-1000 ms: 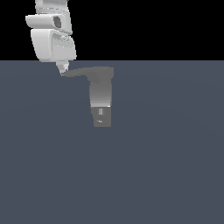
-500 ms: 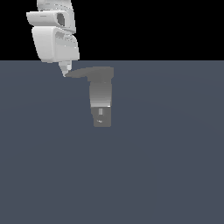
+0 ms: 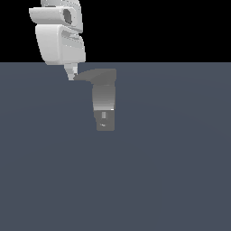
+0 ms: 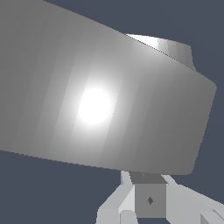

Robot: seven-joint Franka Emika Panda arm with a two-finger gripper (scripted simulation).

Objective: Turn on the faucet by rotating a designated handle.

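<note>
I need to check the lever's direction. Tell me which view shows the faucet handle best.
The exterior view: the whole handle shows, jutting from the faucet top toward the gripper. The wrist view shows a close, glare-lit grey surface filling most of the picture.

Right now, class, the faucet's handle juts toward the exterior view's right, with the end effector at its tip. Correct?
Not quite. In the exterior view the handle juts from the faucet toward that view's left, not right. The end effector is indeed at its tip.
</note>
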